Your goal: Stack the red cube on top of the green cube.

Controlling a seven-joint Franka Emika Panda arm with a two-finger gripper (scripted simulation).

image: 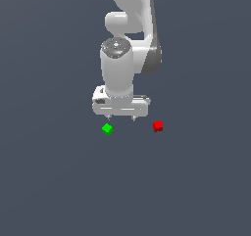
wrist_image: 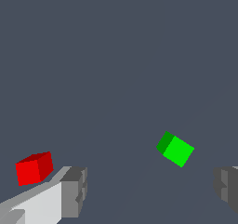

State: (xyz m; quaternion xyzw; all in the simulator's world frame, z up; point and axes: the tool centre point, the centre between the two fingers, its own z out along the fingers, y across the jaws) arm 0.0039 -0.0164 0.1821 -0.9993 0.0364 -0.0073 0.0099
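White arm descends from above, wrist vertical, claw (image: 120, 117) pointing down at the desk (image: 49, 181), jaws set wide with nothing between them; green cube (image: 107, 129) lies just below the claw's fingertip toward the exterior view's left, turned corner-on; red cube (image: 158, 127) lies apart from it, beyond the claw's other fingertip, toward the exterior view's right; neither cube has a long axis.

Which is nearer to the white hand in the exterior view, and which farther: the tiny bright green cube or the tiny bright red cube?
1. The tiny bright green cube: nearest, close under the open white hand, toward the exterior view's left.
2. The tiny bright red cube: farther, out past the hand on the exterior view's right.
Only these two loose things show.
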